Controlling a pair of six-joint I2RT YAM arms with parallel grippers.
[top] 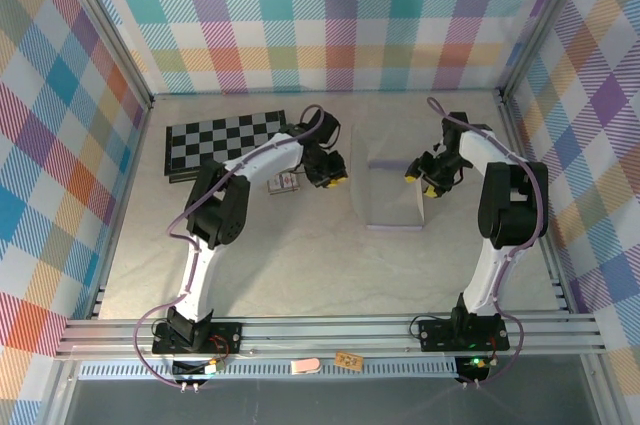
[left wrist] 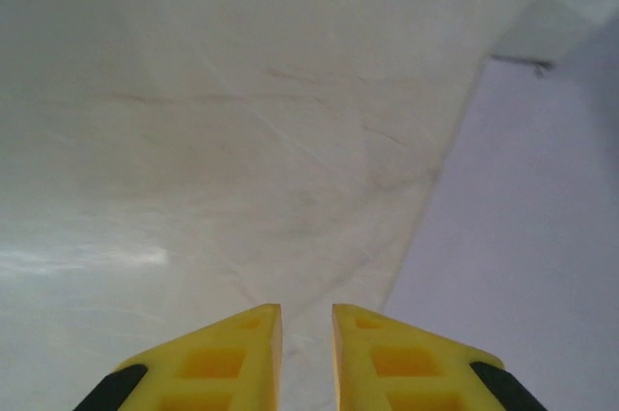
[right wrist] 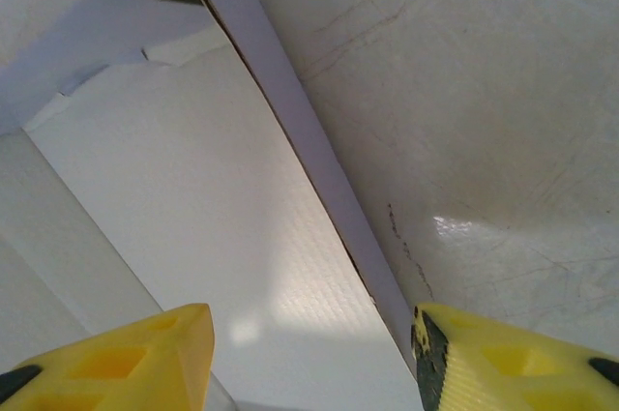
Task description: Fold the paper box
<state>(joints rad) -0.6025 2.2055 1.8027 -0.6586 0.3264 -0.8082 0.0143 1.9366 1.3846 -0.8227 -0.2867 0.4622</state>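
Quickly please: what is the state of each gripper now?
Left gripper: open by only a narrow gap, holding nothing.
Right gripper: open, the raised flap of the paper box between its fingers, not clamped.

Colours check:
Box (top: 393, 195) lavender outside, cream-white inside; checkerboard (top: 225, 140) black/white; walls (top: 330, 15) pastel plaid; table (top: 300, 255) off-white; arms (top: 197, 280) black and white; fingers (left wrist: 213, 363) yellow, black patches.

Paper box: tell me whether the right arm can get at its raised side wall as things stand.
Probably yes. The right gripper hangs open right at the paper box, its fingers on either side of the raised lavender wall, nothing between them and it.
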